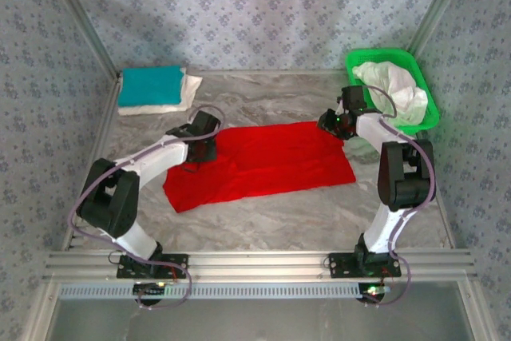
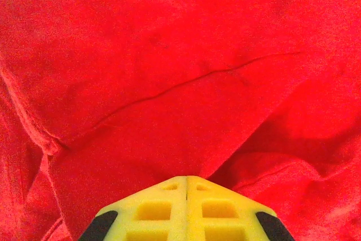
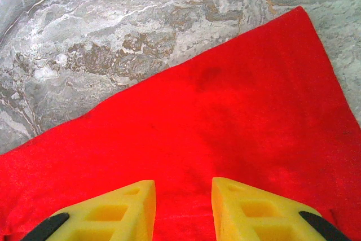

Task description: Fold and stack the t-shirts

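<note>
- Red t-shirt [image 1: 263, 161] lies spread on the worktop [image 1: 279, 213].
- Left tool [image 2: 186, 180] is closed, pinching the shirt's left part.
- Right tool [image 3: 183, 183] hangs partly open over the shirt's right edge, holding nothing.

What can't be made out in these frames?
- Top view: how many white t-shirts sit in the green basket; bunched, and the right arm covers its near-left edge.
- Top view: how many white layers lie under the teal t-shirt; it covers them.
- Top view: far-left corner of the red t-shirt; the left arm covers it.
- Right wrist: whether the open right gripper touches the cloth; its fingers hide the contact.
</note>
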`<state>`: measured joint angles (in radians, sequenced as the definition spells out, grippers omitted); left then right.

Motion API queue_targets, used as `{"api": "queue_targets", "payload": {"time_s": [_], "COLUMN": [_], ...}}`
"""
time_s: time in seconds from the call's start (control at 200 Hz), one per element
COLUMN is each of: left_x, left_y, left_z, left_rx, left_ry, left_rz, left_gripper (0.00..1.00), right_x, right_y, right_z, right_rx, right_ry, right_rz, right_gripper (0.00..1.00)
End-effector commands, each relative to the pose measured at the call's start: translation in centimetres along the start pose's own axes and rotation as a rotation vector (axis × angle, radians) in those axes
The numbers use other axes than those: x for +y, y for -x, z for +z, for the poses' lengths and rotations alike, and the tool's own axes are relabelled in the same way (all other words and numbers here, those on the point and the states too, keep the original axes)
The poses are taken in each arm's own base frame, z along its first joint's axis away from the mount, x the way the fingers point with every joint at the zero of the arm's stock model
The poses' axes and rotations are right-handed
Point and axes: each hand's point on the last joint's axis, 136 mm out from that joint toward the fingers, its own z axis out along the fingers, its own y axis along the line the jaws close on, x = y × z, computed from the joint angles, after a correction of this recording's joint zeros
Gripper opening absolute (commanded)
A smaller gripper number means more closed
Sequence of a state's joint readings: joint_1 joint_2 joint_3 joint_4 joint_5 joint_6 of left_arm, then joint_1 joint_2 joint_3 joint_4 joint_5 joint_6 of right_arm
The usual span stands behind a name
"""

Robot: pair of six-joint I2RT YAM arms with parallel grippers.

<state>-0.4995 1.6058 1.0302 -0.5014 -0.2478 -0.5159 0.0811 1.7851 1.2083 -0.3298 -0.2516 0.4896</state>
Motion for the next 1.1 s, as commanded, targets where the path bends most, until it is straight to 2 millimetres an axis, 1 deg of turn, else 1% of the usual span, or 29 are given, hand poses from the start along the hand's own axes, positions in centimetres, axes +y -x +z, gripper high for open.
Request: {"api": "queue_targets", "payload": {"time_s": [0.0,0.19,0.26,0.31,0.415,0.52,0.625,0.725,0.764,0.849,0.909,0.919,0.939,0.989,1.004,1.024,1.094], "left_x": [1.1,0.6,0.0,-0.3,0.0,0.5,-0.1,-0.6,-0.6,-0.3,-0.6,-0.7,-0.6,-0.6,-0.6,-0.8,-0.6], "left_y": [-0.1,2.5,2.9,2.7,2.3,2.3,2.4,1.8,1.5,0.7,0.5,0.5,0.6,0.9,1.0,1.3,2.0], "left_z": [-0.1,-0.8,-1.2,-1.3,-1.2,-1.0,-1.5,-1.5,-1.4,-1.1,-1.2,-1.3,-1.4,-1.7,-1.9,-2.0,-2.4], "left_rx": [-0.015,-0.06,-0.071,-0.074,-0.073,-0.067,-0.064,-0.054,-0.044,-0.025,-0.021,-0.024,-0.027,-0.042,-0.048,-0.057,-0.084], "left_ry": [0.063,0.073,0.048,0.031,0.036,0.042,0.016,-0.009,-0.013,-0.009,-0.029,-0.031,-0.031,-0.033,-0.035,-0.041,-0.038], "left_rz": [-0.015,0.028,0.032,0.032,0.036,0.044,0.058,0.058,0.057,0.059,0.07,0.071,0.069,0.071,0.072,0.08,0.093], "left_gripper": [0.0,0.0,0.0,0.0,0.0,0.0,0.0,0.0,0.0,0.0,0.0,0.01,0.08,0.3,0.35,0.37,0.38], "right_x": [0.3,0.4,0.3,0.3,0.3,0.2,0.3,0.3,0.6,1.9,2.6,2.7,2.9,3.1,3.2,3.2,3.1], "right_y": [0.0,-0.3,-0.3,-0.2,-0.1,-0.4,-0.5,-0.4,-0.5,-0.9,-1.2,-1.2,-1.3,-1.4,-1.5,-1.5,-1.5], "right_z": [-0.6,-0.4,-0.7,-0.8,-0.7,-0.3,-0.2,-0.2,-0.2,0.0,0.3,0.3,0.4,0.6,0.7,0.8,1.0], "right_rx": [0.002,0.013,0.008,0.005,0.002,0.016,0.021,0.021,0.026,0.047,0.064,0.065,0.069,0.075,0.077,0.078,0.079], "right_ry": [0.012,0.018,0.016,0.015,0.016,0.022,0.026,0.027,0.039,0.079,0.076,0.077,0.083,0.094,0.096,0.095,0.089], "right_rz": [-0.006,-0.005,-0.007,-0.007,-0.008,-0.002,-0.003,-0.002,-0.004,-0.039,-0.068,-0.072,-0.076,-0.072,-0.071,-0.069,-0.066], "right_gripper": [0.34,0.34,0.34,0.34,0.35,0.35,0.35,0.35,0.35,0.35,0.35,0.35,0.35,0.35,0.35,0.35,0.35]}}
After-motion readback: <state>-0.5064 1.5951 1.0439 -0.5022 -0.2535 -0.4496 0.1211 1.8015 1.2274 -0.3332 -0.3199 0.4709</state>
